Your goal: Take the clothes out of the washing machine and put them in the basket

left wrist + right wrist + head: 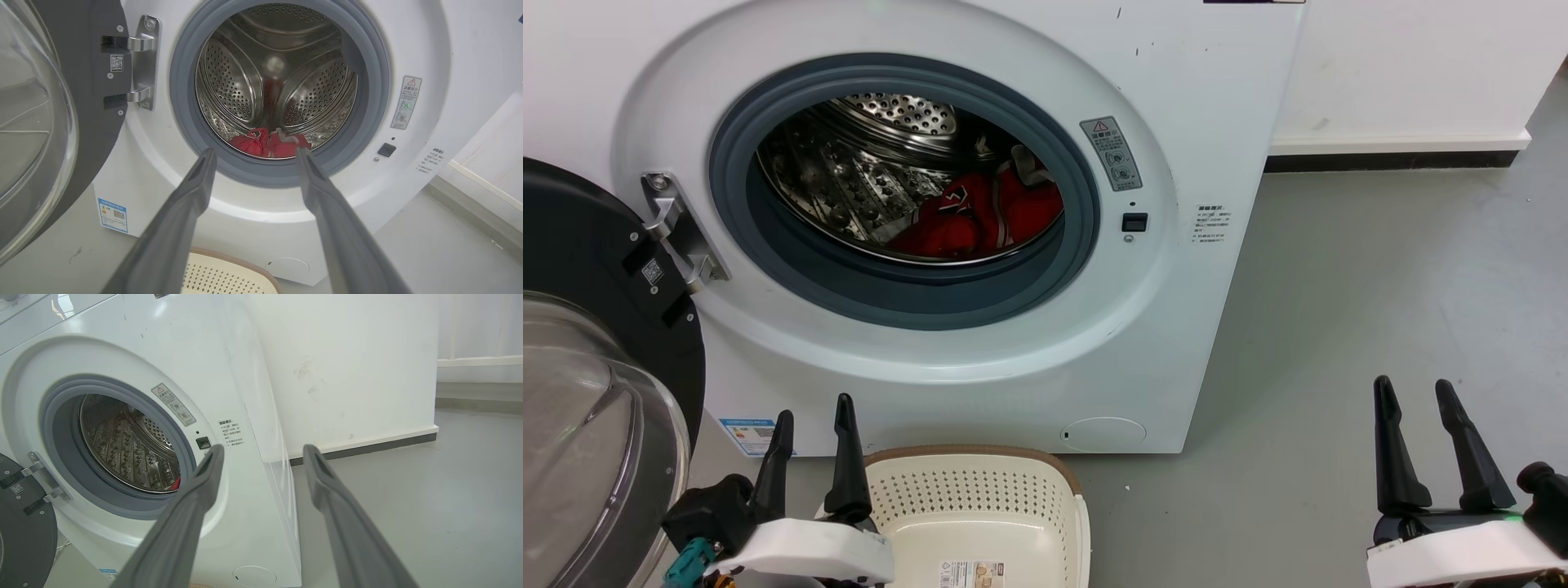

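Clothes [980, 220]: a red bundle with white trim, lying at the bottom of the drum [849, 180], toward its right side. Washer [1225, 82] stands with its door [580, 245] swung wide open on the left. Basket [968, 490] sits on the floor [1339, 327] just in front of the washer, below the porthole. Left gripper [814, 408] hovers beside the basket's left rim, fingers parted, holding nothing. Right gripper [1411, 382] hangs well to the right, over the floor, fingers likewise spread and unladen.
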Controlling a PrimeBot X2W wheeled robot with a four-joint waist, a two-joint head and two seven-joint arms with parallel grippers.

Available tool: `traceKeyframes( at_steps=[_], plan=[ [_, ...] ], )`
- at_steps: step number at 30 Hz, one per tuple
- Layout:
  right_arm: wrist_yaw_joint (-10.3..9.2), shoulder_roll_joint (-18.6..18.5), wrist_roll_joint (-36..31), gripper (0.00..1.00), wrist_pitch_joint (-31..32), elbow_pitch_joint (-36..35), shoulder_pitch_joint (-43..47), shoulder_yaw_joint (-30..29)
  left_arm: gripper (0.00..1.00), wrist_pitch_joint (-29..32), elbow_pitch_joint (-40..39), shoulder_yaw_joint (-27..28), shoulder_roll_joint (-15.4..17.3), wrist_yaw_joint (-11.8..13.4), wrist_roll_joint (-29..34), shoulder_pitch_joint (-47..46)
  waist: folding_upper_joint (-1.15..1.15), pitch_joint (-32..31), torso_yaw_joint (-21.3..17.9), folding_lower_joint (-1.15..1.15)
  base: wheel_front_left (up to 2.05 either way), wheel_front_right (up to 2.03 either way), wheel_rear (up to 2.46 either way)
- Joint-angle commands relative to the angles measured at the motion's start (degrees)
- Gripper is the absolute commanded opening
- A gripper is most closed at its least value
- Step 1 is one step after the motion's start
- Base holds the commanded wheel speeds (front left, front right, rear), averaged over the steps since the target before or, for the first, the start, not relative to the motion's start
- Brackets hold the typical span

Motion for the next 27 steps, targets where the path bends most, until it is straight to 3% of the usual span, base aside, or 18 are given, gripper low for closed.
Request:
traceKeyframes(
  at_steps=[1, 27],
  plan=[
    [-0.02, -0.1, -1.6, 1.0, -0.57, -0.88, 0.39, 0.11, 1.0, -0.46, -0.83, -0.17, 0.16, 0.49, 1.46, 0.4, 0.0, -0.03, -0.03, 0.0, 0.0, 0.0, 0.0],
    [-0.02, -0.08, -13.44, 1.0, -3.68, -3.14, 2.64, 0.54, 1.0, -3.57, -1.16, -0.8, 0.18, 1.52, 13.08, 2.42, 0.0, -0.38, -0.05, 0.0, 0.0, 0.0, 0.0]
  ],
)
